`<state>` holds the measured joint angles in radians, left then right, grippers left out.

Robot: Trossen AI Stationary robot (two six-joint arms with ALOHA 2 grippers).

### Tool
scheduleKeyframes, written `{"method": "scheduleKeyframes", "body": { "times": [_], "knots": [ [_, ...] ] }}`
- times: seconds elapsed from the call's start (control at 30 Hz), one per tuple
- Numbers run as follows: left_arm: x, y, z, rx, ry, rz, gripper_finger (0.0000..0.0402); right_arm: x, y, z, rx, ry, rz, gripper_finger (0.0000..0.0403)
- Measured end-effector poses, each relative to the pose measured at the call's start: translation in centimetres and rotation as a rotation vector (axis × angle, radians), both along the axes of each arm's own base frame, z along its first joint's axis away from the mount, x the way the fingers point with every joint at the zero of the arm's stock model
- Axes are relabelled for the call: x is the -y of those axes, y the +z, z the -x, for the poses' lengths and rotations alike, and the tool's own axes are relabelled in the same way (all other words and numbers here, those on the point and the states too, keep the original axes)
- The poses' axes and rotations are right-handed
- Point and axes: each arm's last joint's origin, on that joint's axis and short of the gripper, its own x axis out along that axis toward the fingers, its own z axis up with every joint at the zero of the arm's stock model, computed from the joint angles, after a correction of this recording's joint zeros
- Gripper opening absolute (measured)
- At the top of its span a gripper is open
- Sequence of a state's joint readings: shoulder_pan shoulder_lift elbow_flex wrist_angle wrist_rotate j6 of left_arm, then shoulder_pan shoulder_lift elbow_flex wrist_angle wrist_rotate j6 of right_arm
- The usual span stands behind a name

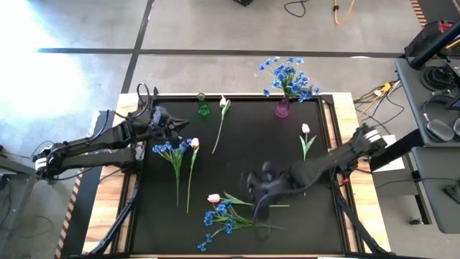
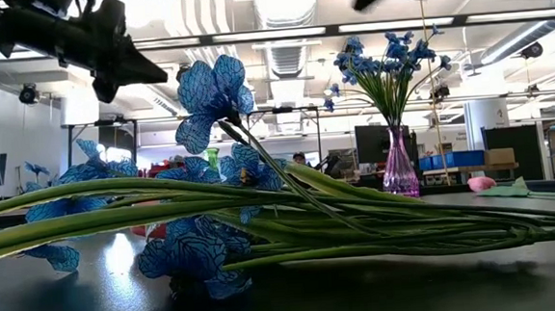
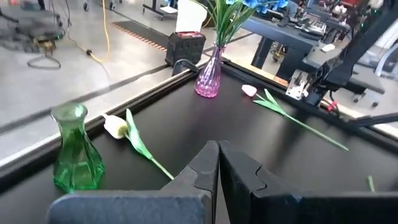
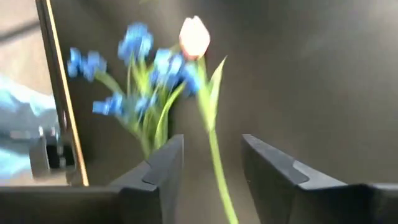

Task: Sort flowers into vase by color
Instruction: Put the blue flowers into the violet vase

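My right gripper (image 1: pixel 256 193) hangs open over the near part of the table, above a pink tulip (image 4: pixel 194 36) and a bunch of blue flowers (image 4: pixel 134 68) that lie flat on the black mat; the tulip's stem (image 4: pixel 217 168) shows between the fingers, below them. My left gripper (image 3: pixel 217 158) is shut on nothing, raised at the left, near a blue bunch (image 1: pixel 170 148) and a pale pink tulip (image 1: pixel 194 144) lying there. A purple vase (image 1: pixel 282 108) at the far edge holds blue flowers (image 1: pixel 290 78). An empty green vase (image 1: pixel 203 108) stands to its left.
A white tulip (image 1: pixel 223 103) lies beside the green vase, and a third pink tulip (image 1: pixel 305 129) lies at the right of the mat. The mat's raised rim (image 1: pixel 330 137) and wooden table edges frame the work area. Bare mat shows in the middle.
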<state>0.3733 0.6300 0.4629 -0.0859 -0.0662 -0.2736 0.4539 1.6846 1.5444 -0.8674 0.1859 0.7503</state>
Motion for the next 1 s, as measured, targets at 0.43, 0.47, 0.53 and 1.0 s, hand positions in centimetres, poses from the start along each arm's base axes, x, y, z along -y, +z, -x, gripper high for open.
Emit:
{"method": "scheduleKeyframes", "body": {
  "times": [0.43, 0.47, 0.53, 1.0],
  "knots": [
    [0.0, -0.2, -0.1, -0.004, -0.01, 0.03, 0.0, -6.6, -7.5, -1.7, -0.157, 0.103, -0.126, 0.0248],
    [0.0, -0.2, -0.2, -0.007, -0.01, 0.031, 0.0, -6.7, -7.9, -2.0, -0.165, 0.102, -0.12, 0.0254],
    [0.0, -0.3, -0.3, -0.013, -0.01, 0.034, 0.0, -6.9, -8.8, -2.6, -0.174, 0.103, -0.095, 0.0264],
    [-0.1, -0.7, -0.5, -0.04, -0.024, 0.049, 0.0, -8.2, -14.1, -5.9, -0.237, 0.172, 0.085, 0.0236]
  ]
}}
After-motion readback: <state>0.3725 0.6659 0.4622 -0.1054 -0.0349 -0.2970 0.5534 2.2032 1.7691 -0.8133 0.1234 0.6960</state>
